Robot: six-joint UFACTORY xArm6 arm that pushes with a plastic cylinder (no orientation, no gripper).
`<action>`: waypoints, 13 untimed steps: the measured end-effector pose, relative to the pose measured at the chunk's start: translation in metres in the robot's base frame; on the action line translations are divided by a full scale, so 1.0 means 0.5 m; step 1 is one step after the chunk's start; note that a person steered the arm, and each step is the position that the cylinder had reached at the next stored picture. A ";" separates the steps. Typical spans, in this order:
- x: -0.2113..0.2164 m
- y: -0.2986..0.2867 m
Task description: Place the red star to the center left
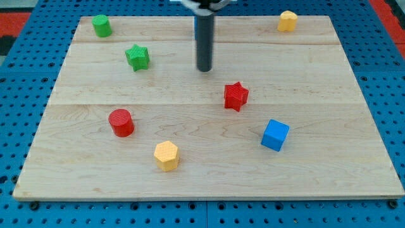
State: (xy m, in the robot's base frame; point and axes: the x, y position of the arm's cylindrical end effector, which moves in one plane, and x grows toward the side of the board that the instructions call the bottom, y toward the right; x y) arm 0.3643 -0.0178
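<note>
The red star (236, 95) lies a little right of the board's middle. My tip (204, 68) is on the board above and to the left of it, apart from it by about a block's width. The dark rod rises from the tip to the view's top edge. A red cylinder (121, 122) stands at the centre left of the board.
A green star (137, 57) and a green cylinder (101, 26) sit at the upper left. A yellow block (287, 21) is at the top right. A blue cube (275, 135) is at the lower right, a yellow hexagon (166, 155) near the bottom. The wooden board (329, 82) lies on a blue pegboard.
</note>
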 end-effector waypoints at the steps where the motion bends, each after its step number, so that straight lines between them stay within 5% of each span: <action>1: 0.009 0.108; 2: 0.039 0.356; 3: 0.129 0.324; 6: 0.064 -0.275; 7: 0.052 -0.298; 8: 0.126 -0.178; 11: 0.108 -0.405; 13: 0.083 -0.434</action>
State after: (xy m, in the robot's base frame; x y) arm 0.4061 -0.2348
